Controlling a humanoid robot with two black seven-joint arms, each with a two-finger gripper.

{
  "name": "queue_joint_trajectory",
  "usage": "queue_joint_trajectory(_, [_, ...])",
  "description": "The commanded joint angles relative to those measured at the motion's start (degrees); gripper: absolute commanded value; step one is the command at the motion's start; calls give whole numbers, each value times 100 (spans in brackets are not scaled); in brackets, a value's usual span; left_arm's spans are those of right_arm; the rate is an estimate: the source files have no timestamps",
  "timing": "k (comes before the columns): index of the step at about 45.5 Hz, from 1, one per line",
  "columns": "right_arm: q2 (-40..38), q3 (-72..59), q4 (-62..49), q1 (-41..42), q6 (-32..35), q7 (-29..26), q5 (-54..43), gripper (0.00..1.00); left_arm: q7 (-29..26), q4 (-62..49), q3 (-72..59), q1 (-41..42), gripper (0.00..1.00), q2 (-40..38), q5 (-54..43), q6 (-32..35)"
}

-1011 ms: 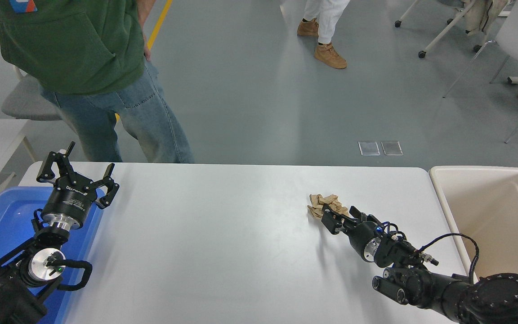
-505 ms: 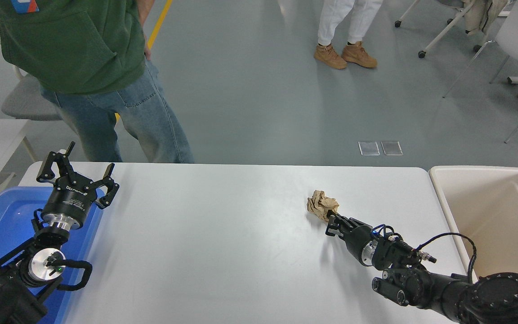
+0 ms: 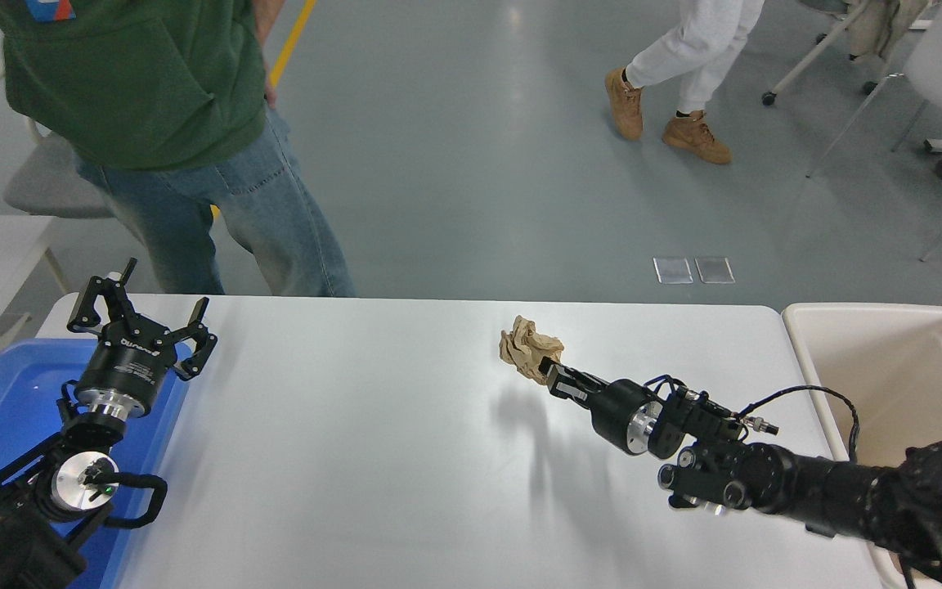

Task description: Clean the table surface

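A crumpled ball of brown paper (image 3: 525,348) hangs above the white table surface (image 3: 373,425), right of its middle, and throws a shadow onto it. My right gripper (image 3: 551,370) is shut on the paper's lower right edge, with the black arm reaching in from the lower right. At the lower left my left gripper (image 3: 140,315) stays parked over the blue bin, fingers spread open and holding nothing.
A blue bin (image 3: 5,401) sits at the table's left end. A beige plastic tub (image 3: 888,376) stands beside the right end. One person in a green hoodie and jeans (image 3: 168,139) stands at the far left edge; another walks past behind.
My right gripper closed on the paper, bunched it into a ball, then lifted it off the table and carried it up and to the left. The left arm has not moved.
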Motion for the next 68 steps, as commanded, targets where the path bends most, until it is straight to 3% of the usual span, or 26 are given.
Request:
queue_joint_trajectory(1, [-1143,113,1346,351,34,27,31,0,0,0,0,1,99,0,3,-5])
queue_joint_trajectory(33, [-3814,113,3386,606,200,264,-435,0,0,0,0,1,99,0,3,-5])
queue_joint_trajectory(55, [-5318,464,3167,598,1141,642,-373,0,0,0,0,10,99,0,3,4])
queue_joint_trajectory(68, [-5591,455,2333,440,1519,695,-31,0,0,0,0,10,99,0,3,4])
